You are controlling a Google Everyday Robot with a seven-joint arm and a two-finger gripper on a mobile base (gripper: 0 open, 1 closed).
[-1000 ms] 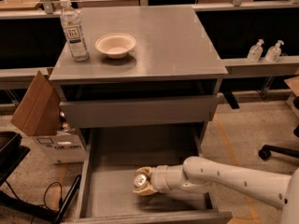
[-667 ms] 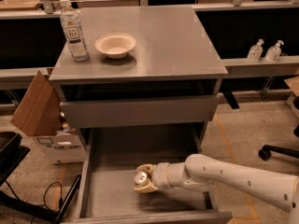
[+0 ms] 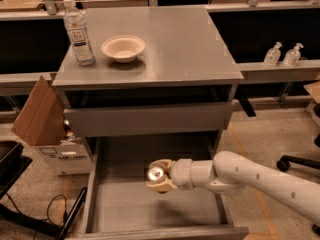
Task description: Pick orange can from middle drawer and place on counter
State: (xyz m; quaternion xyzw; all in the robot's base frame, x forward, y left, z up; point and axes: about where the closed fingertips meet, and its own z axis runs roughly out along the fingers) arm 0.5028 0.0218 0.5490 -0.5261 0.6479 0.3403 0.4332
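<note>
The middle drawer (image 3: pixel 125 204) is pulled out at the bottom of the cabinet, showing its flat grey floor. My gripper (image 3: pixel 159 176) is over the drawer, reaching in from the right on the white arm. It is shut on the orange can (image 3: pixel 155 174), whose shiny silver top shows between the tan fingers. The can's body is mostly hidden by the fingers. The can is held above the drawer floor. The counter (image 3: pixel 175 39) is the grey cabinet top above.
A clear water bottle (image 3: pixel 78 31) and a pale bowl (image 3: pixel 123 48) stand on the counter's left part. The upper drawer front (image 3: pixel 150 119) juts out above the open drawer. A cardboard box (image 3: pixel 40 114) leans at the left. Two pump bottles (image 3: pixel 282 54) stand on a ledge at right.
My gripper has risen with the orange can in it and shifted slightly right, lifting the can off the drawer floor.
</note>
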